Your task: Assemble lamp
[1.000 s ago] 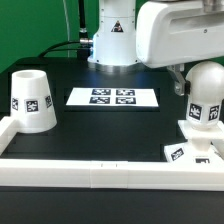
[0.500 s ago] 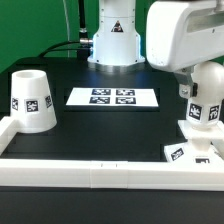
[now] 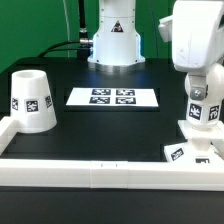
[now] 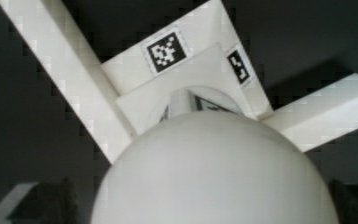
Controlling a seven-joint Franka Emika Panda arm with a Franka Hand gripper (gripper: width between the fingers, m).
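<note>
White shade upright at the exterior view's left, well apart. At that view's near right, bulb upright on base, long axis vertical, straight below gripper. Jaws stand apart.

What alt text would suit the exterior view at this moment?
The robot arm hangs directly over the bulb, which stands on the square base at the exterior view's right. The shade stands at that view's left; the marker board lies between.
</note>
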